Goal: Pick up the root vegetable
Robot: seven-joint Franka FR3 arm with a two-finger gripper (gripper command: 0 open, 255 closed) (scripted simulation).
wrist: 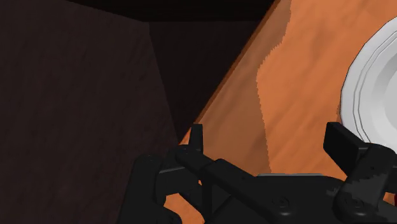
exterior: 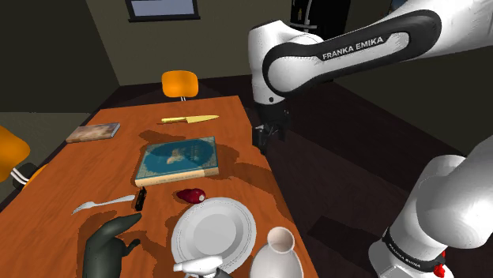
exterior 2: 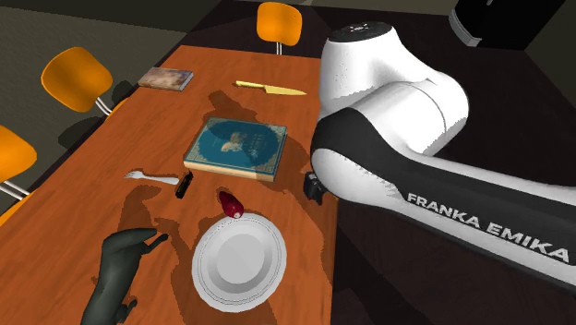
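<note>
fingers [wrist: 197,136] apart | red root vegetable [exterior: 190,194] just beside plate [exterior: 183,229], well apart from fingers

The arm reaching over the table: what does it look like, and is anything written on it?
The thick, rounded white arm has dark grey bands at its joints. One dark band carries white lettering, FRANKA EMIKA. The arm ends in an all-black pincer with two short, blocky fingers.

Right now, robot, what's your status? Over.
Hand open, empty, at table's edge. Red root vegetable lies on table, untouched. Plate close beside it.
</note>
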